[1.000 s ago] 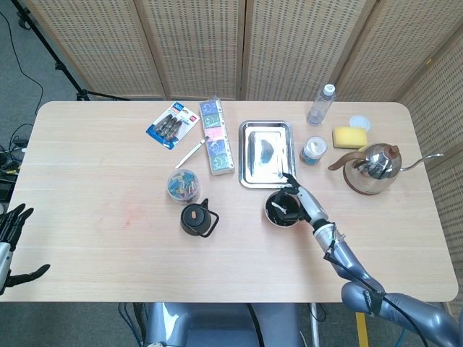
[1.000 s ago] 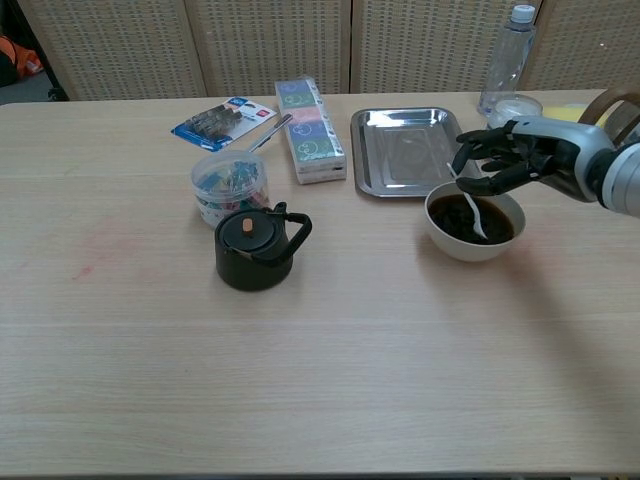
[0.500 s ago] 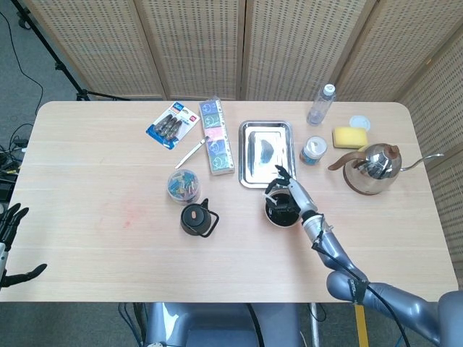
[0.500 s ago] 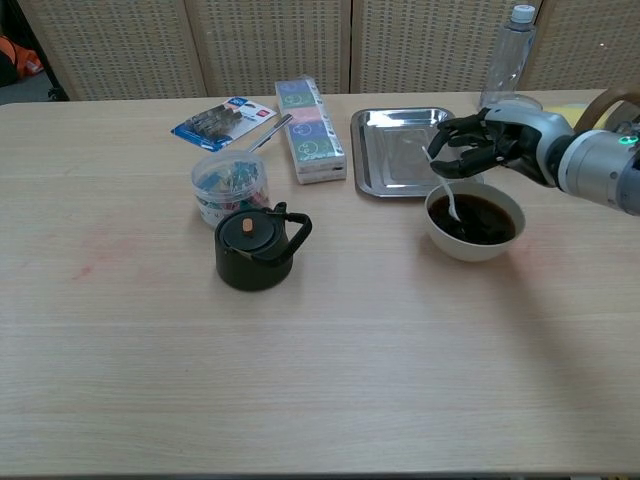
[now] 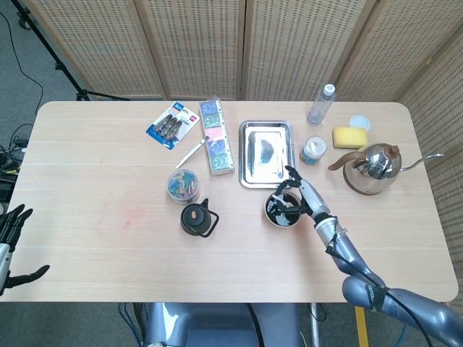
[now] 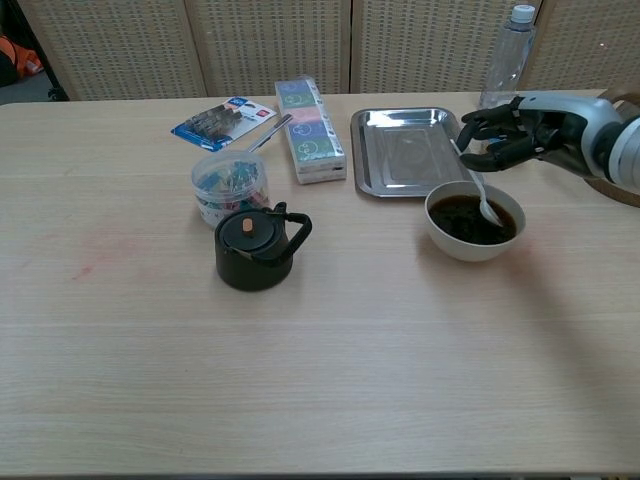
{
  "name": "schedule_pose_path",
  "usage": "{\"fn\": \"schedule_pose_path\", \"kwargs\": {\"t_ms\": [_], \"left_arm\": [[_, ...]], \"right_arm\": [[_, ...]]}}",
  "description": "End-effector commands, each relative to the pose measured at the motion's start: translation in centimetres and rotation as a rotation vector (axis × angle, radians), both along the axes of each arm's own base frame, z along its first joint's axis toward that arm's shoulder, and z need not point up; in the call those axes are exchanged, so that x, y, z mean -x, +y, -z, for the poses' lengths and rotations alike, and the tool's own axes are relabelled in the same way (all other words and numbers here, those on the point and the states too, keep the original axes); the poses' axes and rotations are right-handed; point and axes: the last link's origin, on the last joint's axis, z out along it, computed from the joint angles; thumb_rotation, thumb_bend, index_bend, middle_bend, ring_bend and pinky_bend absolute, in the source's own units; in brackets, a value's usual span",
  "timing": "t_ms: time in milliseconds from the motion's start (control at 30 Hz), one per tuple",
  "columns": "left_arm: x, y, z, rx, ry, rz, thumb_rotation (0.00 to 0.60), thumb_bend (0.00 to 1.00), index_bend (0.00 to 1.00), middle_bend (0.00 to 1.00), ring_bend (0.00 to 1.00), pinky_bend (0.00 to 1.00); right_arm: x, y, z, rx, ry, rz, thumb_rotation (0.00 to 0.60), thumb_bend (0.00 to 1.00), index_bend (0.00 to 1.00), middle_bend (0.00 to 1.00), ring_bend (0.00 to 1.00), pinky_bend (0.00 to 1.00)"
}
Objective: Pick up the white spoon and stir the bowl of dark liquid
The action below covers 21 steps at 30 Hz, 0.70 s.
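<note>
Chest view: your right hand (image 6: pixel 520 130) is pinching the white spoon (image 6: pixel 482 199), tip dipping in the bowl (image 6: pixel 474 221) right of the kettle (image 6: pixel 257 247). Left hand (image 5: pixel 10 242) is hanging open, fingers spread.

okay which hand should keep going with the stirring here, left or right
The right hand. It already holds the white spoon, whose tip sits in the bowl of dark liquid. The left hand hangs off the table's far left edge, fingers spread, holding nothing.
</note>
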Motion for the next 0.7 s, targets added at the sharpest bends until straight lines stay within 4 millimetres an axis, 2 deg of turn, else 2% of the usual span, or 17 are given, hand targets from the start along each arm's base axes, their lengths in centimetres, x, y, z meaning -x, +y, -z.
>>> {"fn": "schedule_pose_path", "kwargs": {"t_ms": [33, 367, 533, 700], "left_arm": [[0.0, 0.0, 0.0, 0.0, 0.0, 0.0, 0.6, 0.0, 0.0, 0.0, 0.0, 0.0], [0.1, 0.0, -0.2, -0.005, -0.006, -0.001, 0.6, 0.0, 0.0, 0.0, 0.0, 0.0], [0.2, 0.1, -0.4, -0.007, -0.011, -0.005, 0.6, 0.0, 0.0, 0.0, 0.0, 0.0], [0.3, 0.1, -0.6, -0.012, -0.015, -0.009, 0.6, 0.0, 0.0, 0.0, 0.0, 0.0]], "right_arm": [[0.1, 0.8, -0.1, -0.015, 0.012, -0.012, 0.6, 0.48, 0.57, 0.0, 0.0, 0.0], [-1.2, 1.3, 2.2, -0.053, 0.004, -0.032, 0.6, 0.49, 0.57, 0.0, 0.0, 0.0], [-1.8, 0.2, 3.1, -0.035, -0.019, -0.016, 0.6, 0.49, 0.57, 0.0, 0.0, 0.0], [-1.3, -0.8, 2.6, 0.003, -0.01, 0.003, 0.6, 0.49, 0.57, 0.0, 0.0, 0.0]]}}
